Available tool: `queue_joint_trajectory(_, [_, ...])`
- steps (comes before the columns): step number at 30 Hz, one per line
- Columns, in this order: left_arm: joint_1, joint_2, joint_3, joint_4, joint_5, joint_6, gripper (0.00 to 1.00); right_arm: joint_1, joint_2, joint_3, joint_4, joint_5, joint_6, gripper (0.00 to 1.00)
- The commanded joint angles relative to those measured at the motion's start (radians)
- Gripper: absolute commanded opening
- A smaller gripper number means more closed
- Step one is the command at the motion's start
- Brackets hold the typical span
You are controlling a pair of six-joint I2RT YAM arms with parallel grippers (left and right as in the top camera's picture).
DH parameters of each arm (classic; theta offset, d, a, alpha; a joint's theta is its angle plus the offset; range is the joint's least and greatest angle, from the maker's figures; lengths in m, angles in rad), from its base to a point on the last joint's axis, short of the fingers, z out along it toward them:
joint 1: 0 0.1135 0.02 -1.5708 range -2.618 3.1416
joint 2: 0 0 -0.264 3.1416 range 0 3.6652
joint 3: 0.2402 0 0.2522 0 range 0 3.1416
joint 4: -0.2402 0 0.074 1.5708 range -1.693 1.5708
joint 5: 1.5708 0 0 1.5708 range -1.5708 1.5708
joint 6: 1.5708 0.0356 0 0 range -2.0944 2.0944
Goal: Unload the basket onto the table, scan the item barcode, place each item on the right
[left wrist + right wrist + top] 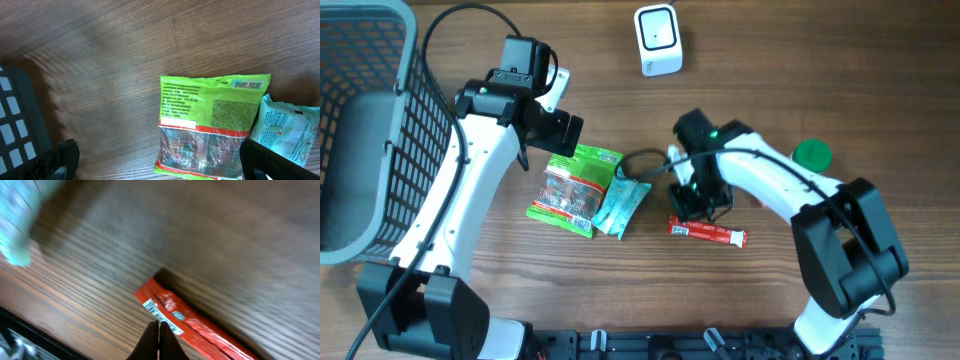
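While my right claw point(159, 326) has its two tips pressed together with nothing visibly pinched between them, they come down right at the near edge of the red stick packet point(187, 324), just beside its white barcode label point(159, 311); whether they touch the wrapper I cannot tell through the blur. That packet lies flat on the wooden table point(840, 60), on my right side, near the front edge. My left claw point(563, 130) is spread wide, its dark fingers point(62, 157) framing the green snack bag point(210, 125), which lies printed back up, with a teal packet point(287, 132) overlapping its right edge. A white scanner point(658, 40) stands at the far side of the table, well apart from the red packet. A grey basket point(380, 130) sits far left, and a green-lidded tub stands near my right arm.
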Motion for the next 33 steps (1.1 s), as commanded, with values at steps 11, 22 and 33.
queue_joint_trajectory(11, [-0.003, -0.004, 0.010, 0.003, -0.009, 0.008, 1.00, 0.040, -0.001, -0.134, 0.261, 0.192, -0.041, 0.06])
queue_joint_trajectory(22, [-0.003, -0.004, 0.010, 0.003, -0.009, 0.008, 1.00, 0.017, -0.044, 0.062, 0.095, 0.185, -0.068, 0.25])
queue_joint_trajectory(33, [-0.003, -0.004, 0.010, 0.003, -0.009, 0.008, 1.00, 0.017, -0.071, -0.057, 0.013, 0.358, -0.094, 0.50])
